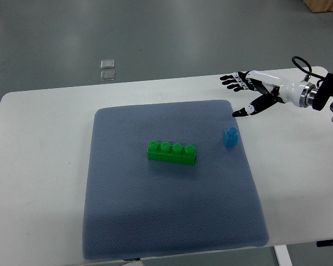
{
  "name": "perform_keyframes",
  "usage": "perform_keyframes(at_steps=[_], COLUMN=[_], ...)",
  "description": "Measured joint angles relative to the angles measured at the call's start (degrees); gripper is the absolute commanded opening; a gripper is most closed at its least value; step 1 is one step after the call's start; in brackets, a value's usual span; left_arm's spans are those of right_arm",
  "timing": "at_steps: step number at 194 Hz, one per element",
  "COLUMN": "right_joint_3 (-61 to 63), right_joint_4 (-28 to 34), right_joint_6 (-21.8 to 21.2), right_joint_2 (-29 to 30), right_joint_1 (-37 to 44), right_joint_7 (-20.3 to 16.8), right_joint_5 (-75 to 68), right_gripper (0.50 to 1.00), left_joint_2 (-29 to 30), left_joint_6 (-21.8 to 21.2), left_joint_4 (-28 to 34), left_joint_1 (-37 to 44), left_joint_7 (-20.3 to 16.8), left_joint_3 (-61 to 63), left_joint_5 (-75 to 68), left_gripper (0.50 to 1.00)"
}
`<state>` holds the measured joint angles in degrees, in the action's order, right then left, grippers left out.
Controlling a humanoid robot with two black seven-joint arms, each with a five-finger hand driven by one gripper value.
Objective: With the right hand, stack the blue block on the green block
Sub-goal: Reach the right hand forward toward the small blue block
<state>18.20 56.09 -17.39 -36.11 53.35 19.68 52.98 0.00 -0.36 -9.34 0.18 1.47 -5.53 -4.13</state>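
Blue block (pixel 230 136): you are looking at it standing upright on the mat, near the mat's right edge, untouched and with bare cloth all round it, so your fingers are getting room to close from either side.

Green block (pixel 172 152): it is lying lengthwise near the middle of the mat, studs facing up, well apart from the blue one; that studded top is what you are aiming for, and nothing is sitting on it yet.

Right hand (pixel 250 93): it is hovering above the table beyond the mat's far right corner, fingers spread apart and thumb pointing down toward the mat, holding nothing. It is sitting up and to the right of the blue block, not yet over it.

Grey mat (pixel 127 233): it is covering most of the working area; both blocks are resting inside its borders, so neither is risking a slide off.

White table (pixel 39 166): you are getting wide bare margins left and right of the mat, and the front edge is running close under the mat's near border.

Open room: the path from your hand down to the blue block, then leftward to the green one, is looking free of obstacles.

Left arm: it is not showing anywhere.
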Motion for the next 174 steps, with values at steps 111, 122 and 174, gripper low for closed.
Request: perform_keyframes(at_steps=[111,122,174], right_joint_3=[-10.5,-10.9,-11.9], right_joint_4=[4.1,4.0,3.4], right_joint_6=[6.4,6.9,7.3], right_joint_2=[-0.2,0.3,1.0], right_joint_1=[3.1,3.1,3.1], right_joint_7=[-3.1,-3.3,-4.4], right_joint_5=[13.4,13.7,15.1], right_gripper=[0.889,0.879,0.85], left_joint_2=[0.0,0.0,0.0], left_joint_6=[0.0,0.0,0.0], left_joint_4=[0.0,0.0,0.0], left_joint_1=[0.0,0.0,0.0], left_joint_7=[0.0,0.0,0.0], left_joint_3=[0.0,0.0,0.0], left_joint_5=[0.0,0.0,0.0], left_gripper=[1.0,1.0,1.0])
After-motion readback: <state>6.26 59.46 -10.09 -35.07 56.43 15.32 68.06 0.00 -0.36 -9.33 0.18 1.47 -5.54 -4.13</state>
